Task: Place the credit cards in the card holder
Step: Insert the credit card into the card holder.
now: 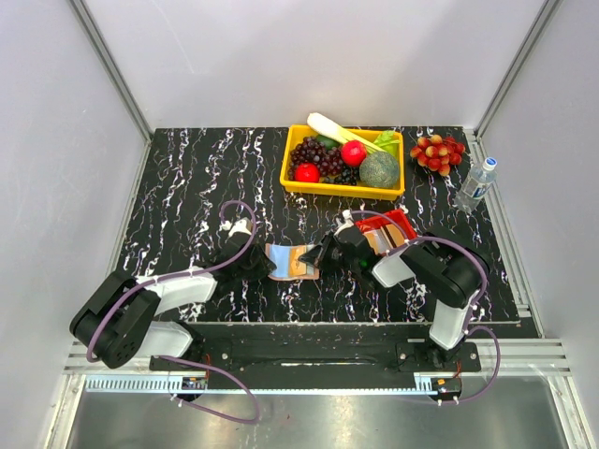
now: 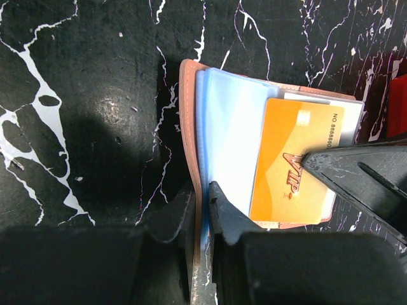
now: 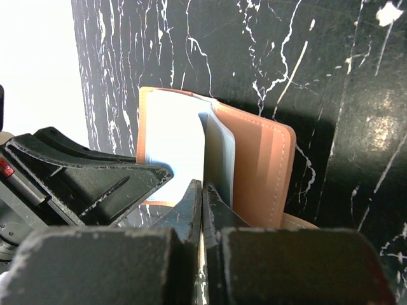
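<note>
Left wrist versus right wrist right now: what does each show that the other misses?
Only left wrist: the gold card, printed face up, over the card holder lining, and the left hand pinching the holder's pink edge. Only right wrist: a broad pink leather panel of the holder, and the right hand closed on something thin seen edge-on, likely that card. Both: the open holder with pale lining on the black marbled table.
</note>
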